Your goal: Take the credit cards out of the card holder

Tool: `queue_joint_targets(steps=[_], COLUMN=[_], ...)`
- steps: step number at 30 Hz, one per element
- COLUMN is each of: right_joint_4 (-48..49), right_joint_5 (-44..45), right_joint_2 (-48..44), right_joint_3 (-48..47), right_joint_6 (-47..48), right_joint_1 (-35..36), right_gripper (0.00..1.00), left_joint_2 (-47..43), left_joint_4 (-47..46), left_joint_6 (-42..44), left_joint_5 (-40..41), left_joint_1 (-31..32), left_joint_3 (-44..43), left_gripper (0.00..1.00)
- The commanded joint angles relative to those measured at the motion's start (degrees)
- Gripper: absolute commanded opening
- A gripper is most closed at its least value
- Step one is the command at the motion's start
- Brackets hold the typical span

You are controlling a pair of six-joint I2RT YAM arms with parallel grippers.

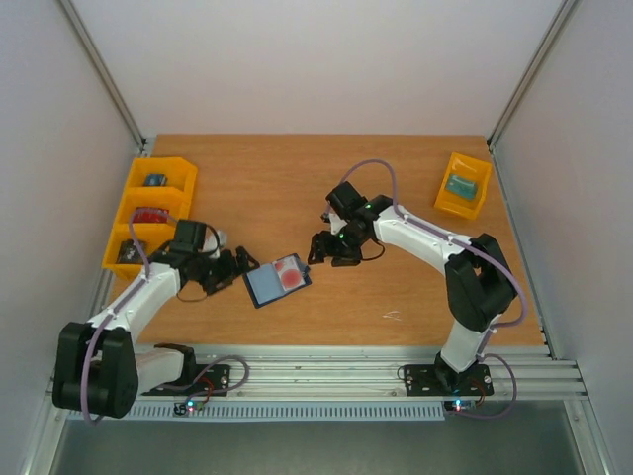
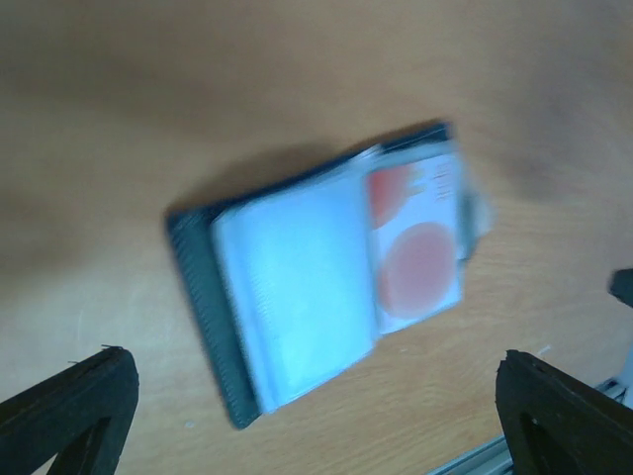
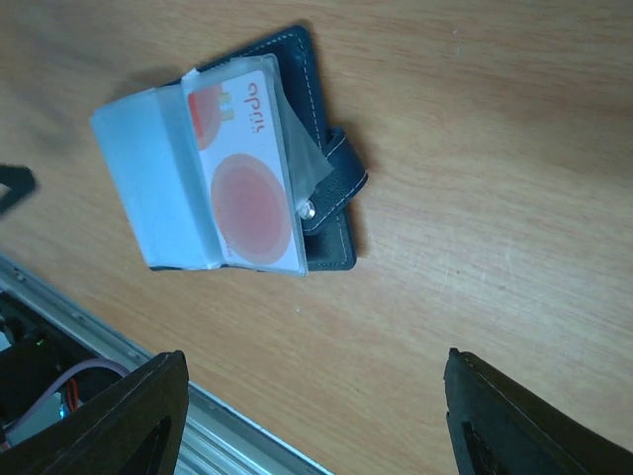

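Note:
The card holder lies open on the table between the two grippers, dark navy outside with pale clear sleeves inside. A white-pink credit card with a red round mark sits in its right-hand sleeve. No grey card shows. My left gripper is open and empty just left of the holder. My right gripper is open and empty just right of it. The left wrist view shows the holder and card, blurred, above the gripper. The right wrist view shows the holder, card and gripper.
A row of yellow bins with small items stands at the left edge. One yellow bin stands at the back right. An aluminium rail runs along the table's near edge and shows in the right wrist view.

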State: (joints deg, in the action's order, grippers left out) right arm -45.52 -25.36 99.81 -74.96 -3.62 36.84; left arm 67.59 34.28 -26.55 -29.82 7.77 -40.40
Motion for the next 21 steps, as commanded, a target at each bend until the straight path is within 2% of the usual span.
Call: queue_joint_targets(steps=[1,5,8,12,16,18,21], right_joint_4=[2.37,3.61,3.96,5.87,9.31,10.46,10.91], right_joint_5=[-0.30,-2.23,-4.11,-7.53,-12.93,-14.61,-15.53], right_joint_2=[3.03,7.05,10.77,15.07,17.66,18.74,19.50], right_joint_3=[0.12,-0.86,-2.96,-4.54,-4.67,-4.67,-4.96], right_joint_6=[-0.77,0.30,0.67,0.27,-0.94,-1.41,-1.52], right_joint_1=[1.02,1.12,1.08,1.13,1.11,1.13,1.13], right_gripper=[0.72,0.72,0.72,0.64,0.58,0.55,0.52], left_joint_2=[-0.37,2.60,4.56,6.51,8.88,9.52,10.36], left_joint_4=[-16.56,-24.23,-24.73,-27.67,-32.86,-35.34,-39.16], left_joint_6=[-20.99,-21.77,-21.29,-21.78,-21.21,-21.15,-21.06], left_joint_5=[-0.36,-2.74,-1.26,-0.02,-2.42,-3.14,-4.55], left_joint_1=[-0.03,0.07,0.14,0.14,0.88,1.65,3.15], left_joint_3=[9.86,13.16,14.25,16.82,17.00,17.14,16.92], left_gripper=[0.99,0.99,0.99,0.99,0.99,0.96,0.83])
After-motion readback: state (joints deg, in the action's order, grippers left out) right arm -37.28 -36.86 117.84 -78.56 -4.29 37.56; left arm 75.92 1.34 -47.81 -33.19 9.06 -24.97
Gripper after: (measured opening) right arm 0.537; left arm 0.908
